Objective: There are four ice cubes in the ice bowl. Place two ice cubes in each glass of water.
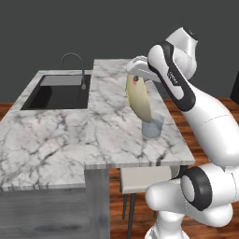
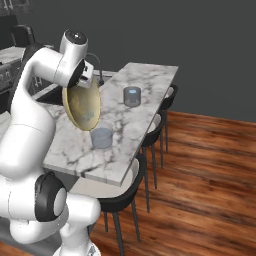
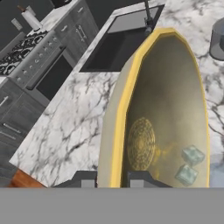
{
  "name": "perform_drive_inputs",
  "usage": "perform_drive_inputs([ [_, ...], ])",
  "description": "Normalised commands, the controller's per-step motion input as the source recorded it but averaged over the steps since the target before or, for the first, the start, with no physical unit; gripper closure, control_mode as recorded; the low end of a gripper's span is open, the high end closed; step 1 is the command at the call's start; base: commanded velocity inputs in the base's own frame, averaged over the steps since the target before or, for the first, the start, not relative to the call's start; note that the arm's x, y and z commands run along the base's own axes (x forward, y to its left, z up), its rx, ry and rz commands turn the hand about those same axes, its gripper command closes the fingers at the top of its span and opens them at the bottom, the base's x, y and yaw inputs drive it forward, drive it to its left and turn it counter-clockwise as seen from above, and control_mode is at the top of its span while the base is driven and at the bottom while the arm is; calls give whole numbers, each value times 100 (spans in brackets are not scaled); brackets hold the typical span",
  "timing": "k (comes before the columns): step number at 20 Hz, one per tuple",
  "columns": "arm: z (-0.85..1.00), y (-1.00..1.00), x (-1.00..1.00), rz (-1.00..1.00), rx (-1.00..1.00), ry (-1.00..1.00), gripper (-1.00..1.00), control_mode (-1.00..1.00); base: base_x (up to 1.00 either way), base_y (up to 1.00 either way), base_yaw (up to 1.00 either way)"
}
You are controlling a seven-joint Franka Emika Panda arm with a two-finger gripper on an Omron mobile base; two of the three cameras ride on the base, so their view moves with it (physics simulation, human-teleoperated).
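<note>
My gripper (image 1: 134,74) (image 2: 84,84) (image 3: 111,179) is shut on the rim of the yellowish ice bowl (image 1: 139,99) (image 2: 82,106) (image 3: 131,87). The bowl hangs above the counter, tipped steeply on edge. Its low rim is right over the near glass of water (image 1: 152,127) (image 2: 102,137). In the hand view two pale-blue ice cubes (image 3: 192,155) (image 3: 186,174) lie together on the bowl's lower inner wall, near its rim. The second glass of water (image 2: 132,96) (image 3: 217,39) stands farther along the counter, well apart from the bowl. Whether either glass holds ice is unclear.
The marble counter (image 1: 116,140) (image 2: 75,150) carries a black sink (image 1: 60,93) with a faucet (image 1: 74,63) left of the bowl. Dark stools (image 2: 120,195) line the counter's right edge over the wood floor. A stove and cabinets (image 3: 26,48) stand beyond the sink.
</note>
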Motion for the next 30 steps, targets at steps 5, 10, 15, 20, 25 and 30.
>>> perform_drive_inputs([
  [5, 1, -5, 0, 0, 0, 1, 100, -100, 0, 0, 0],
  [10, 3, -10, 0, 0, 0, 3, 100, -100, 0, 0, 0],
  [15, 2, -6, 0, 0, 0, 6, 100, -100, 0, 0, 0],
  [20, 6, 0, 0, 0, 0, 5, 100, -100, 0, 0, 0],
  [25, 5, -4, 0, 0, 0, 6, 100, -100, 0, 0, 0],
  [30, 1, -2, 2, 0, 1, 7, 100, -100, 0, 0, 0],
])
